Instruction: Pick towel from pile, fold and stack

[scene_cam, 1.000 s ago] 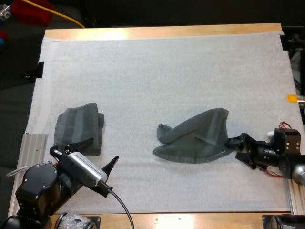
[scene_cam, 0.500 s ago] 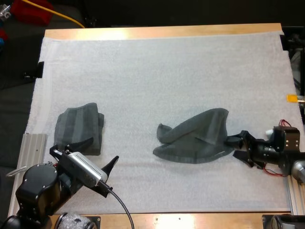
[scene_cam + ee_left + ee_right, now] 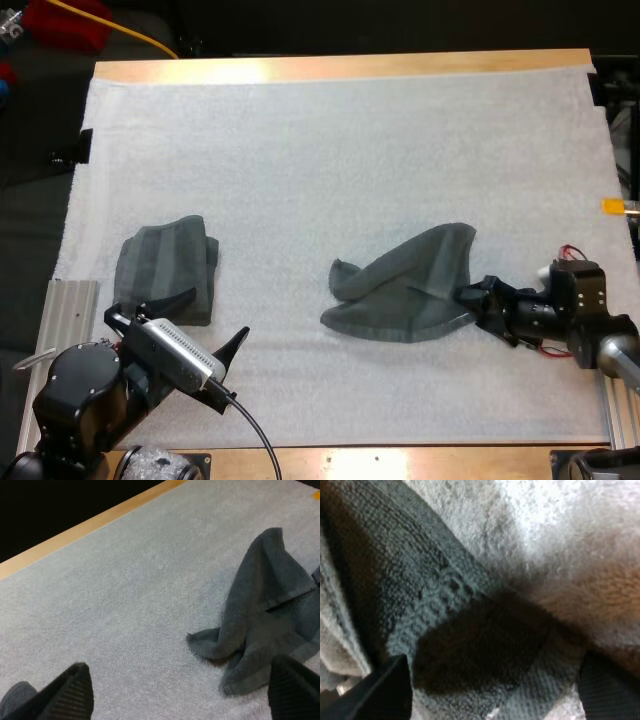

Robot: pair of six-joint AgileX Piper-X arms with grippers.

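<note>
**Since the grasp is set at the very hem, a shallow pinch is the main risk**

While the crumpled dark grey-green towel (image 3: 405,295) lies right of centre in the high view, bunched into a peaked heap with one corner trailing toward the middle, its right edge sits between the black fingers of the right gripper (image 3: 472,303). The right wrist view shows those fingers wide apart, with the ribbed hem of the towel (image 3: 395,580) and bare mat between them, so nothing is clamped yet.

If the fingers shut here, they may catch only the hem's outer layer, and the cloth could slide out on the lift. If they catch several folds at once, the heap would probably rise as a lump and not hang open for folding. Pressing low could also snag the pile of the fluffy white mat (image 3: 330,150) along with the towel.

At the lower left of the high view, the folded dark grey-green towel (image 3: 165,268) lies flat, well apart from the crumpled one. The left gripper (image 3: 200,322) hangs high above its near edge, fingers spread wide and empty. A careless low sweep from that arm could nudge the folded towel out of square.

Beyond the mat, the wooden table (image 3: 340,67) shows as a strip along the top.
</note>
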